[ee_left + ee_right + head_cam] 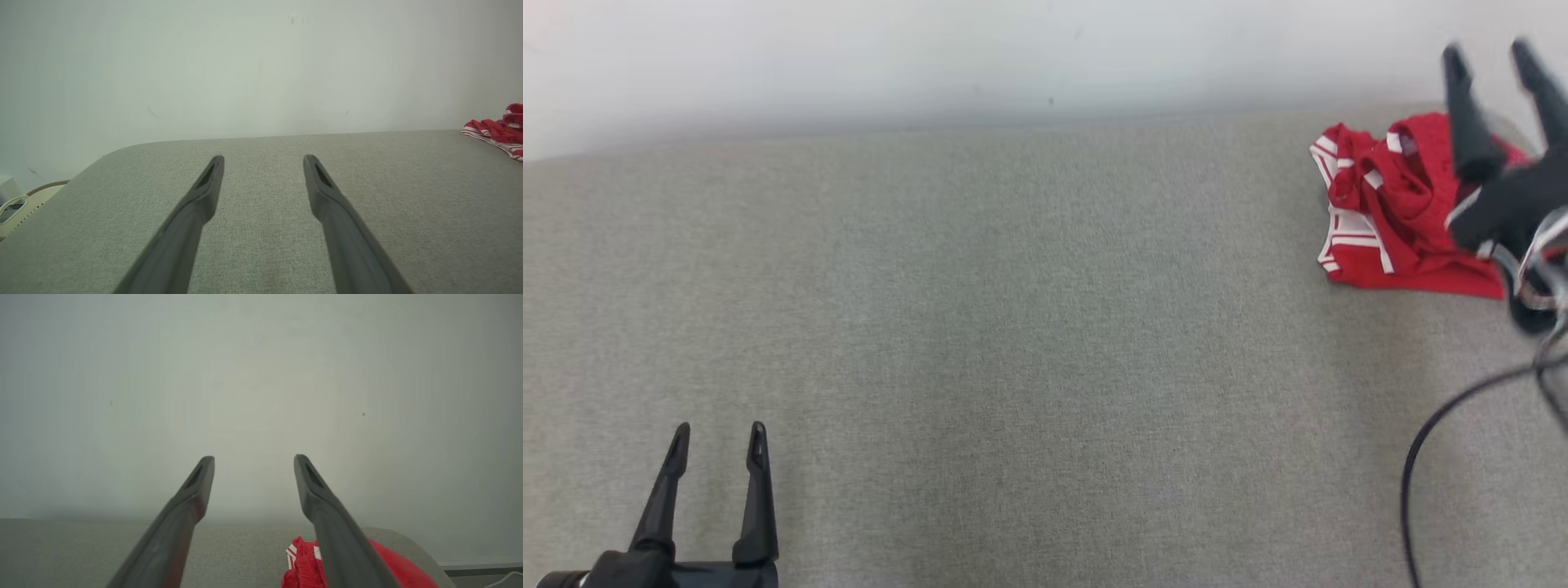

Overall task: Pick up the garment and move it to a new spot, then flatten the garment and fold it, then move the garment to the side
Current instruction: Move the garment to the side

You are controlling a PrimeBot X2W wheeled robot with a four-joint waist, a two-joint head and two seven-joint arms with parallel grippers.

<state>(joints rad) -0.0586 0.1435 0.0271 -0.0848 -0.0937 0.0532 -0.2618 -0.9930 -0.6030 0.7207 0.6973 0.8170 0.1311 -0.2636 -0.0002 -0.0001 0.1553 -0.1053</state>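
1. Left gripper (pixel 720 430), two long dark fingers. Nearest item, low at the robot's left. Jaws spread wide, nothing between them; hangs over bare cloth.

2. Grey woven fabric-covered work surface (pixel 1013 343). Runs from the near edge back to the wall.

3. Thin black cable (pixel 1425 433). Loops over the surface at the near right, below the right arm.

4. Right gripper (pixel 1488 51), same make. Jaws fully apart and empty, fingers aimed at the wall.

5. Red garment with white stripe trim (pixel 1388 212). Crumpled heap at the far right corner of the surface, close to the rear edge. Bunched, with no clear long axis. In the right wrist view it lies below the fingers, under the right-hand one (pixel 300 563). Judged: the right arm is the nearer by far and must tip downward to reach it; the left is well apart from it.

6. Pale plain wall (pixel 931 49). Behind everything.
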